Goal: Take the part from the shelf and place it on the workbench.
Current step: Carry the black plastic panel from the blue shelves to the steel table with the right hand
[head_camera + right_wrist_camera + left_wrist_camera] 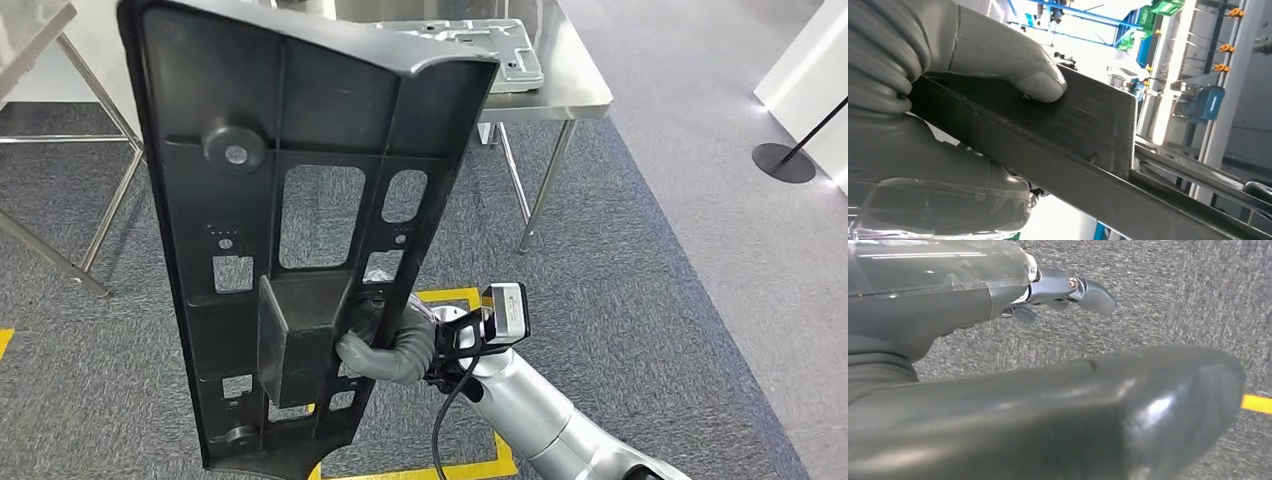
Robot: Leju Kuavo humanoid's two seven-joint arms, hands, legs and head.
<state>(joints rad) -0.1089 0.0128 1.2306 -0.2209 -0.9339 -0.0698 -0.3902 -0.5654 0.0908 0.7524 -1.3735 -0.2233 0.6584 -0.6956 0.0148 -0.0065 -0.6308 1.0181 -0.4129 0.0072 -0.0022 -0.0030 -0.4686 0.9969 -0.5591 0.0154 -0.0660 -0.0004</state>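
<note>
A large dark ribbed plastic part (300,230) with several cut-outs stands nearly upright, close before the head camera. My right hand (390,345) grips it low down, at a box-shaped block on its back. In the right wrist view the thumb (1013,65) presses on that dark block (1083,125). Beyond the part, a steel workbench (570,95) stands ahead, bearing a grey metal plate (490,50). In the left wrist view my left hand (1058,287) hangs over grey carpet with its fingers apart and nothing in it.
Grey carpet covers the floor, with a yellow taped square (460,300) beneath my right arm. A second metal table's legs (100,190) stand at the left. A black round stand base (785,160) sits at the far right, beside a white wall.
</note>
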